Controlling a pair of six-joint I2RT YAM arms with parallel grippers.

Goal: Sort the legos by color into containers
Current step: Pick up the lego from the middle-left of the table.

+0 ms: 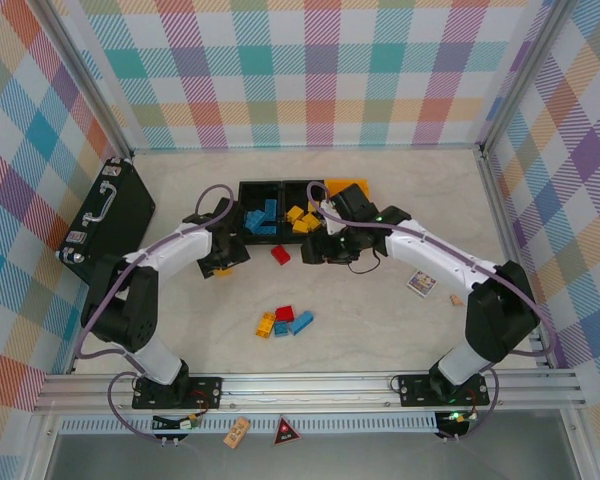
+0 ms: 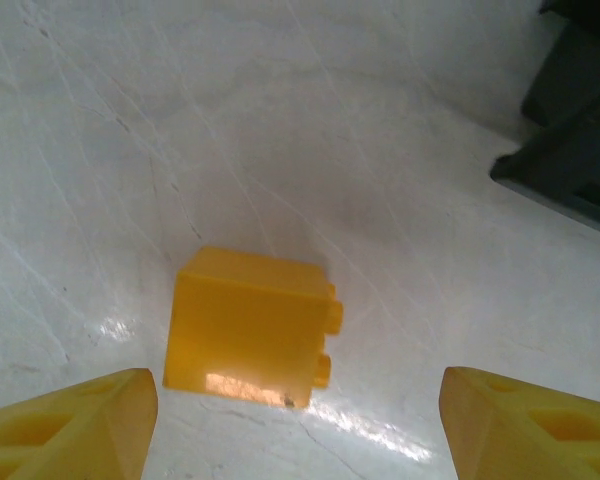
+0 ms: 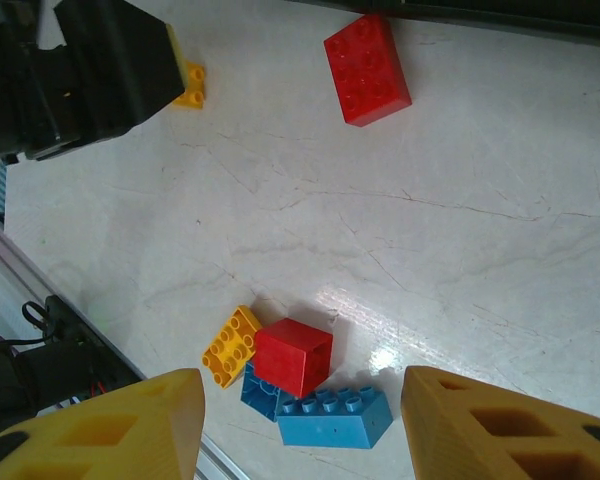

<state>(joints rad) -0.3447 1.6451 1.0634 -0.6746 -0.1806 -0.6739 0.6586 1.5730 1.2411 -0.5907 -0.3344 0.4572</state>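
A yellow lego (image 2: 250, 327) lies on its side on the table, between the spread fingers of my left gripper (image 2: 298, 430), which is open and holds nothing. From above, that gripper (image 1: 223, 264) hangs in front of the containers. The left black bin (image 1: 246, 192) holds blue legos, the middle black bin (image 1: 290, 190) holds yellow ones, and the yellow-orange bin (image 1: 348, 187) is at the right. My right gripper (image 3: 302, 430) is open and empty above the table. Ahead of it lie a yellow (image 3: 232, 345), a red (image 3: 294, 357) and two blue legos (image 3: 335, 417). A lone red lego (image 1: 280, 254) sits between the grippers.
A black briefcase (image 1: 108, 220) stands at the left edge. A small printed card (image 1: 421, 283) lies to the right near the right arm. The metal rail (image 1: 310, 385) runs along the near edge, in front of the lego cluster (image 1: 283, 322).
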